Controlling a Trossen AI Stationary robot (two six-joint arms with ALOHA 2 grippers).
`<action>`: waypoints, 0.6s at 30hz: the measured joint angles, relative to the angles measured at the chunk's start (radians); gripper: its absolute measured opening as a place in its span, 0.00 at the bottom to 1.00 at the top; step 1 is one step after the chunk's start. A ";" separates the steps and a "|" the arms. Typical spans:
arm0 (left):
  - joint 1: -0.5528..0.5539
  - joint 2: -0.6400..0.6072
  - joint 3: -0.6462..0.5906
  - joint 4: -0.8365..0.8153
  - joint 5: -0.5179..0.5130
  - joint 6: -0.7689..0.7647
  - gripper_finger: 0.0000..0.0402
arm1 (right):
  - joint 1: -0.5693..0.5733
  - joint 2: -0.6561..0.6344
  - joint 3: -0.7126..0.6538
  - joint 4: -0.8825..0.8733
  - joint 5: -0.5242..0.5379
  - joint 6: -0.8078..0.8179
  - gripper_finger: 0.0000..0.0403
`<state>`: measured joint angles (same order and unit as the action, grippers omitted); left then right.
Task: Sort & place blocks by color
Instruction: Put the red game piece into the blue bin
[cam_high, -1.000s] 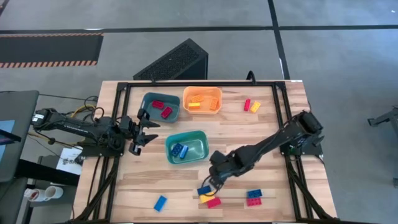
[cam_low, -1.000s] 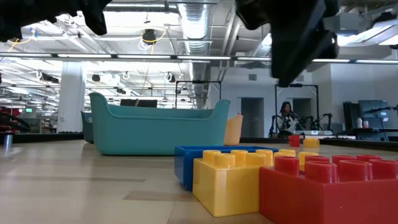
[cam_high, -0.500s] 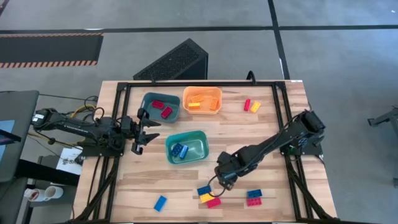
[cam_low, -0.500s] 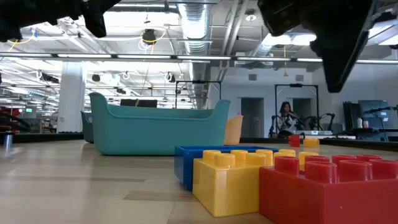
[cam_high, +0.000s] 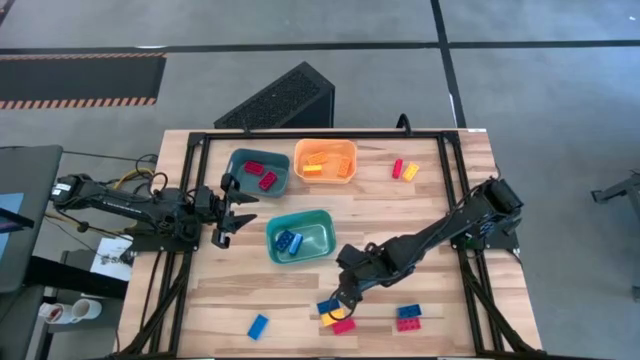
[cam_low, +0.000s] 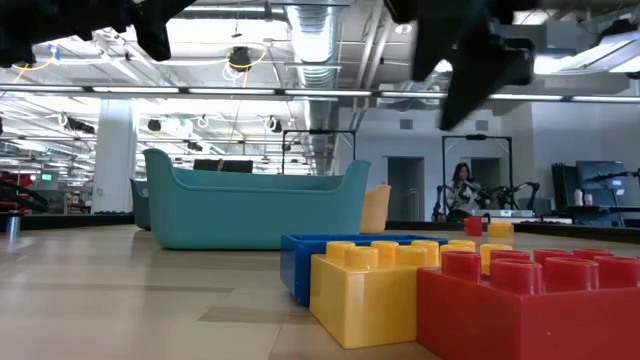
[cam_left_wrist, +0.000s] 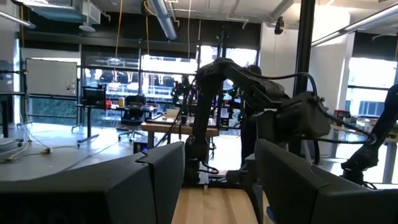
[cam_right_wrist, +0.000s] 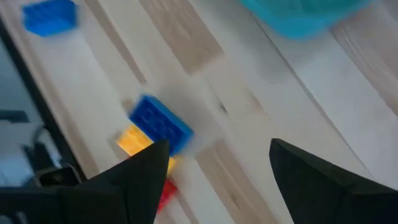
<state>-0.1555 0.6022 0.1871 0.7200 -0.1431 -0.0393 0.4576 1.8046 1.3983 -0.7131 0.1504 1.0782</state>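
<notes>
- Hovering over the wooden table, right gripper with fingers spread apart, holding nothing.
- Lying just beside that gripper, toward the table's front edge: small blue studded plastic block, touching a yellow studded block, with a red studded block beyond it.
- Resting apart from the cluster: lone blue brick near the front edge.
- Waiting at the table's left edge beside the dark teal tray: left gripper, fingers apart, empty.

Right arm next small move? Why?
Probably lower the right gripper onto the blue block: it hovers open above the blue block, which touches a yellow block, and no block is held. The left gripper waits beside the trays.
</notes>
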 joint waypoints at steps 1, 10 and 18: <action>0.000 0.000 0.000 0.000 0.000 -0.004 0.46 | 0.000 0.000 0.000 0.023 0.007 -0.008 0.75; 0.000 0.000 0.000 0.001 0.001 -0.007 0.46 | 0.042 0.000 0.000 -0.091 -0.058 0.172 0.75; 0.000 0.000 0.000 0.004 0.001 -0.009 0.46 | 0.171 -0.029 -0.084 -0.267 -0.145 0.435 0.75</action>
<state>-0.1558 0.6022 0.1871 0.7242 -0.1421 -0.0484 0.6282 1.7760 1.3143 -0.9798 0.0059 1.5135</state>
